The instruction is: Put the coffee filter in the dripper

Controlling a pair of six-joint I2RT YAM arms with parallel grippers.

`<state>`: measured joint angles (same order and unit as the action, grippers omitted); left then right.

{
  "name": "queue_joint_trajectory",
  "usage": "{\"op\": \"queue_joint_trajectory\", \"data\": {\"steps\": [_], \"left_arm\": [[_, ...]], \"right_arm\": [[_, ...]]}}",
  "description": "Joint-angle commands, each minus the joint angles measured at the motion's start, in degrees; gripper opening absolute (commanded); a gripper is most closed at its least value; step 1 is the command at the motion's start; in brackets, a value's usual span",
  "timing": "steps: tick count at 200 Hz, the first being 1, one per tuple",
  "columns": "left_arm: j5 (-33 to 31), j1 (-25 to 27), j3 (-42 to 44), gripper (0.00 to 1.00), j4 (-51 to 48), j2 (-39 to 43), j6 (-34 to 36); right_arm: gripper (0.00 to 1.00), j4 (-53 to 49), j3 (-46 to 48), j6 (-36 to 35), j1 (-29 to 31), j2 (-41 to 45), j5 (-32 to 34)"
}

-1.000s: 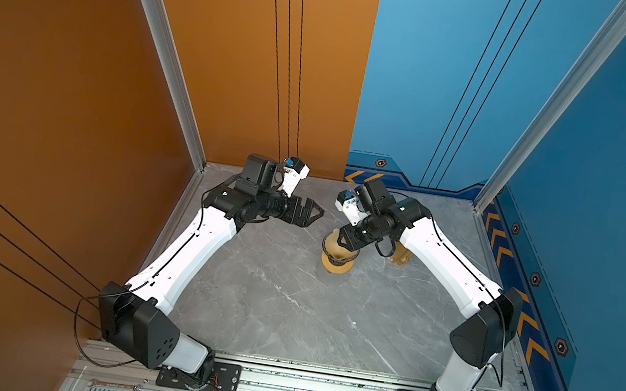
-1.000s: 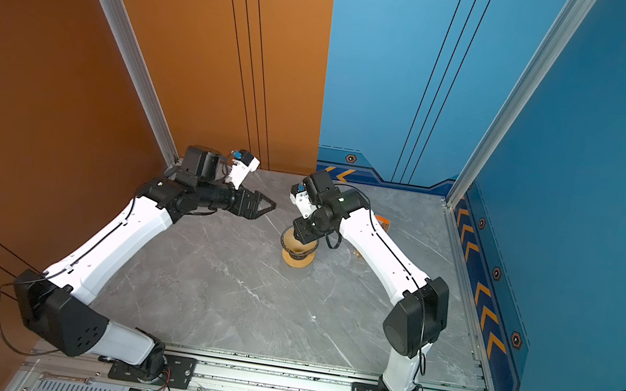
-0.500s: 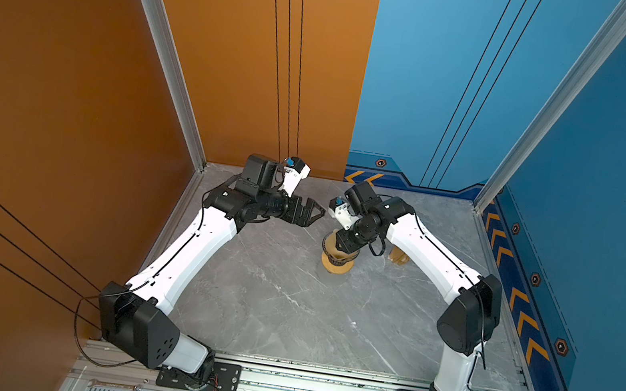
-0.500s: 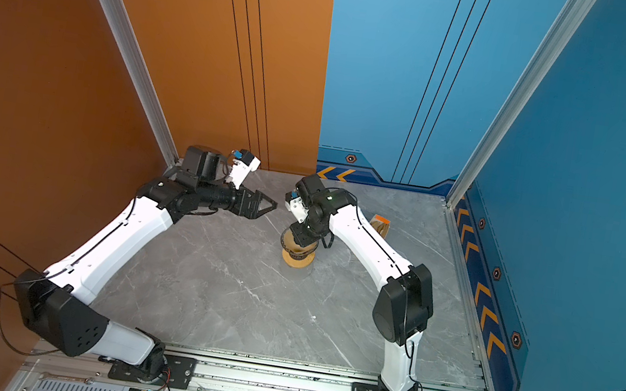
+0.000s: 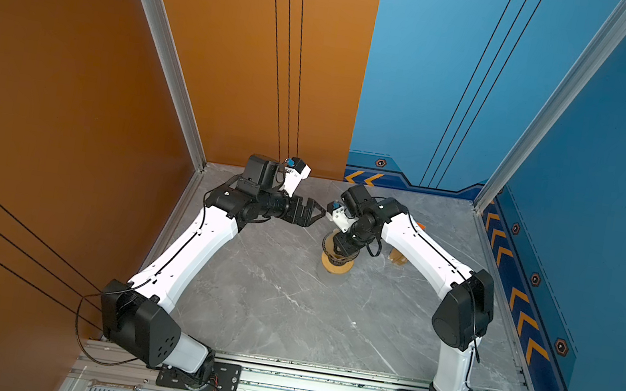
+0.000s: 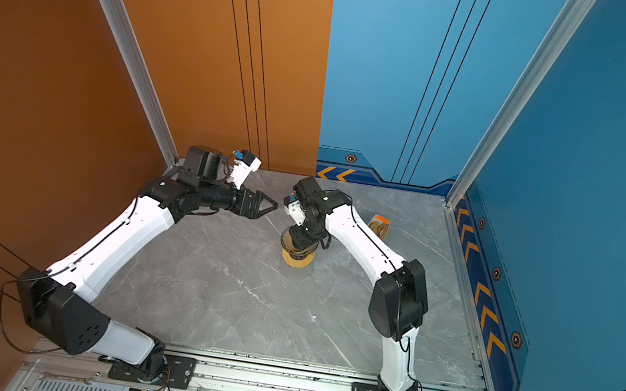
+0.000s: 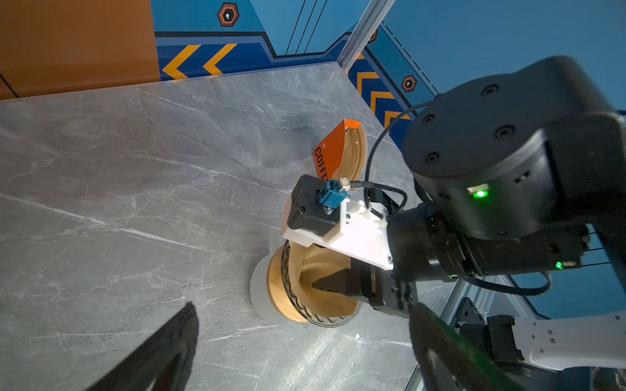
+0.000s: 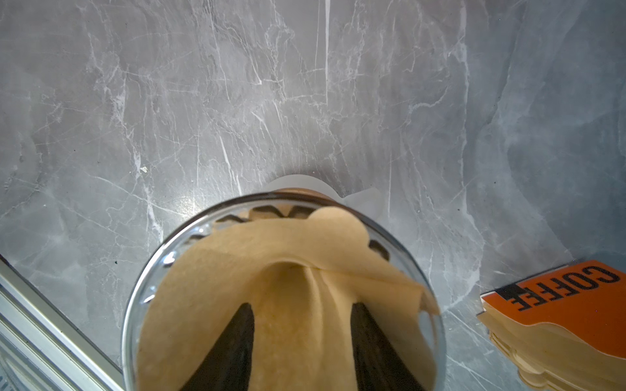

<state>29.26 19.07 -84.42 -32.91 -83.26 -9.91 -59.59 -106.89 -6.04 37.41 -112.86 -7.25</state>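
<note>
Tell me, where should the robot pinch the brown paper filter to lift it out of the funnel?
Probably the round tab of the coffee filter, pinched from above. It stands free near the rim of the dripper, so fingers can close on both its faces. The rest of the paper lies down inside the ribbed cone.

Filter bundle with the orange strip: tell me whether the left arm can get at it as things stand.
Probably not directly: the right arm and the dripper stand between the open left hand and the bundle.

Grey marble tabletop [image 5: 286, 306] — white jug [image 7: 258, 291], filter pack [image 7: 352, 154] w/ orange strip
</note>
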Motion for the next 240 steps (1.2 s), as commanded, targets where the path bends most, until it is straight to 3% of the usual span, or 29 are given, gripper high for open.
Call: {"op": "queue_joint_trajectory", "data": {"steps": [1, 132, 240], "left_arm": [[1.5, -0.2, 0.4, 0.98, 0.6, -0.5, -0.3], [1.6, -0.2, 0.4, 0.98, 0.7, -0.3, -0.5], [1.6, -0.1, 0.4, 0.98, 0.6, -0.1, -0.5]], "right_arm": [[0.46, -1.4, -1.3, 0.0, 0.5, -0.9, 1.0], [0.42, 3.2, 5.9, 2.8, 1.4, 1.4, 3.3], [0.39, 4.4, 4.3, 5.2, 1.9, 1.4, 5.8]]}}
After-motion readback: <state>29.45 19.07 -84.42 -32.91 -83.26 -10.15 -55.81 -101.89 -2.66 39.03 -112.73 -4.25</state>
